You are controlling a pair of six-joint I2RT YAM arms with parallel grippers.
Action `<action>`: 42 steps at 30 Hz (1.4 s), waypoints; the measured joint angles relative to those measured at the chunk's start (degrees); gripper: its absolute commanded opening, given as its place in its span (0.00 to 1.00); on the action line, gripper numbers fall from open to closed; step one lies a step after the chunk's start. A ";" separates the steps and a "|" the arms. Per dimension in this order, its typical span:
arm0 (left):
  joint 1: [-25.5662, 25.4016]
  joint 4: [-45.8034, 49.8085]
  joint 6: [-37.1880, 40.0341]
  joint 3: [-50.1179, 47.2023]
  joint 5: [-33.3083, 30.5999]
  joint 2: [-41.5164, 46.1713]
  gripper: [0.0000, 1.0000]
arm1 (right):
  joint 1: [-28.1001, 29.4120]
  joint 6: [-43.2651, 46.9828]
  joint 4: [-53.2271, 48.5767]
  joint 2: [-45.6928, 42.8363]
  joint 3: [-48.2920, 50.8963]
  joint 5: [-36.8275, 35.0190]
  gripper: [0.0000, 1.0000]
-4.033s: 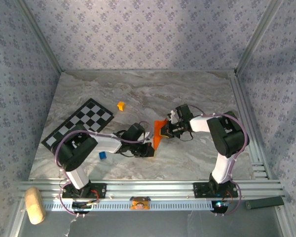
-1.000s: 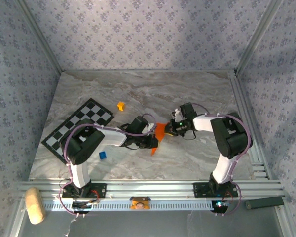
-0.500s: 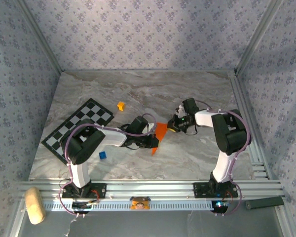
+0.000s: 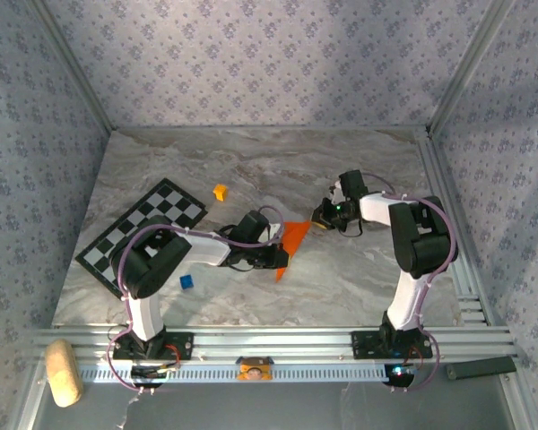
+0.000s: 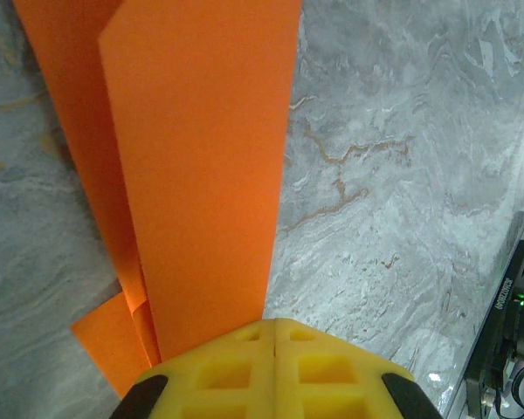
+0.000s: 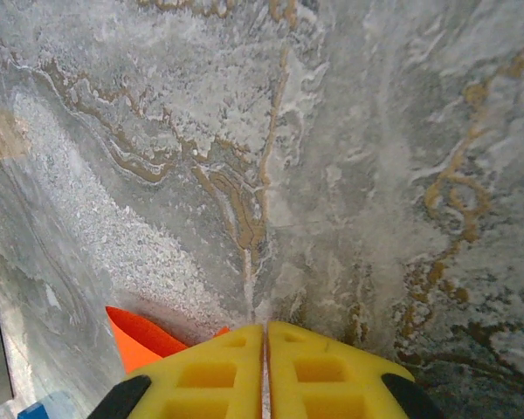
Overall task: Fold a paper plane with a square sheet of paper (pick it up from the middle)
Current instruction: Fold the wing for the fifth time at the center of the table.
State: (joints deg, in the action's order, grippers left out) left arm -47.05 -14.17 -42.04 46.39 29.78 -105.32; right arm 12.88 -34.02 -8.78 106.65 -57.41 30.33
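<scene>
Light, floppy paper (image 4: 293, 237), easily creased; left jaws pinch its folded edge mid-worktop; right jaws slightly open, empty.

High overhead view, two close downward wrist views; square sheet of paper (image 4: 291, 240) in all

1. The folded paper (image 4: 293, 238) lies mid-table (image 4: 341, 287), between the left gripper (image 4: 276, 258) and the right gripper (image 4: 323, 215).
2. The checkered board (image 4: 143, 231) lies left of it.
3. The far cube (image 4: 220, 191) sits right of the board, the near cube (image 4: 187, 281) too.

Marble table (image 4: 341, 287), checkerboard (image 4: 148, 224), yellow cube (image 4: 220, 191), probably blue cube (image 4: 186, 281)
</scene>
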 measured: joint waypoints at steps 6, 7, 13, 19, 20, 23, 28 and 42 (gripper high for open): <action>0.00 0.00 -0.02 0.00 -0.02 0.00 0.00 | 0.00 0.22 0.37 -6.27 2.62 -1.01 0.13; 0.00 0.00 -0.02 0.00 0.00 0.00 0.00 | 0.02 0.24 1.03 -7.96 3.56 -0.81 0.13; 0.00 -0.02 -0.04 0.00 -0.02 0.00 0.00 | 3.23 1.14 4.96 -11.04 6.62 5.81 0.06; 0.00 -0.04 -0.31 0.00 -0.02 0.00 0.00 | 10.27 3.58 3.96 -8.66 6.73 8.26 0.03; 0.00 -0.07 -0.46 -0.02 -0.04 0.00 0.00 | 10.54 3.74 3.93 -7.85 6.95 8.22 0.03; 0.00 -0.07 -0.63 -0.02 -0.04 0.00 0.00 | 9.77 3.85 4.31 -4.98 8.28 8.04 0.03; -0.02 -0.13 -0.61 -0.02 -0.02 0.00 0.00 | 7.48 3.56 5.33 -2.36 8.72 10.78 0.03; 0.00 -2.25 -1.05 -1.09 0.17 0.04 0.00 | 1.86 3.48 -1.97 1.16 -1.55 1.53 0.04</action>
State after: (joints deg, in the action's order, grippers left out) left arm -47.05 -16.43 -43.09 45.30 29.95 -105.27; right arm 14.74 -30.55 -10.74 107.81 -58.96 31.86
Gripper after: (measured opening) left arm 0.041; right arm 0.051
